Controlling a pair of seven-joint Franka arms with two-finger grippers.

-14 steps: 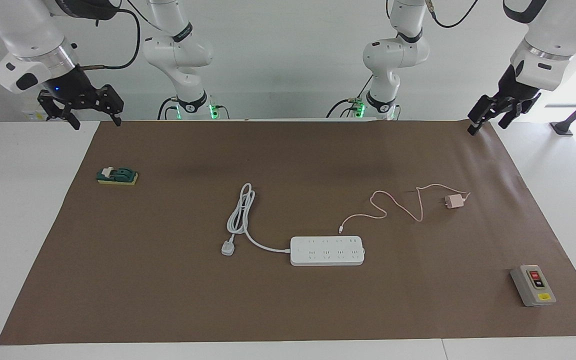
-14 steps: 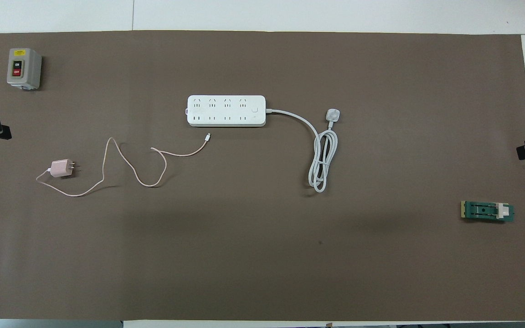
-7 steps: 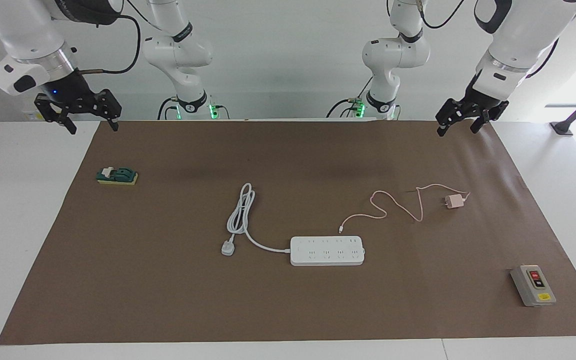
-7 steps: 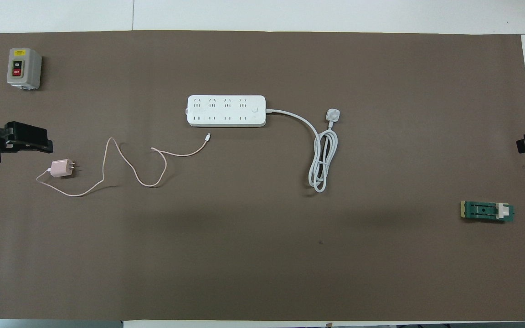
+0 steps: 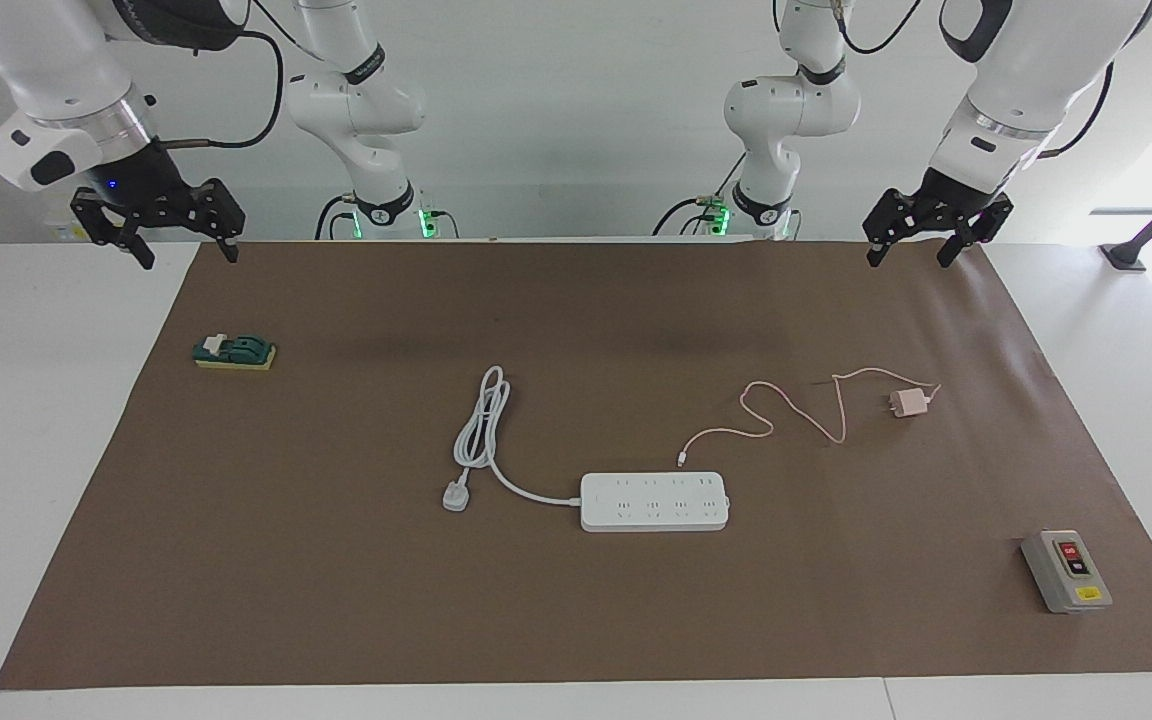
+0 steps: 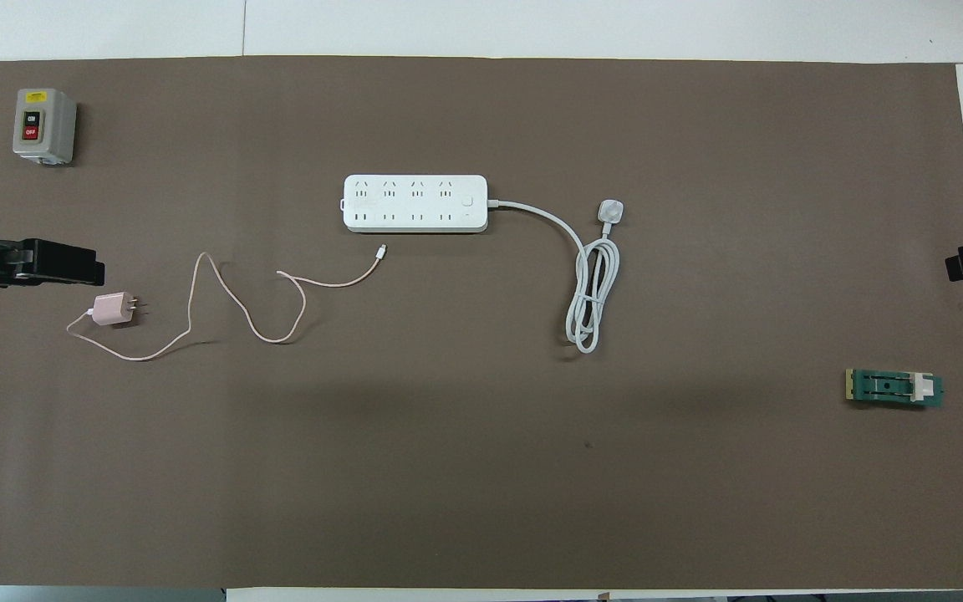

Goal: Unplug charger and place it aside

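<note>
The pale pink charger (image 5: 904, 403) lies on its side on the brown mat toward the left arm's end, prongs free, and also shows in the overhead view (image 6: 112, 308). Its thin pink cable (image 5: 786, 405) snakes toward the white power strip (image 5: 654, 501), with its loose end just short of the strip. Nothing is plugged into the strip (image 6: 415, 203). My left gripper (image 5: 908, 255) is open and empty, raised above the mat at the left arm's end, apart from the charger. My right gripper (image 5: 189, 258) is open and empty, raised at the right arm's end.
The strip's thick white cord ends in a white three-pin plug (image 5: 455, 497) lying on the mat. A grey switch box (image 5: 1066, 570) stands farther from the robots than the charger. A green block (image 5: 234, 352) lies at the right arm's end.
My left gripper has swung in from the table's end to over the mat and now shows beside the charger in the overhead view. The right gripper shifted slightly. The charger has not moved.
</note>
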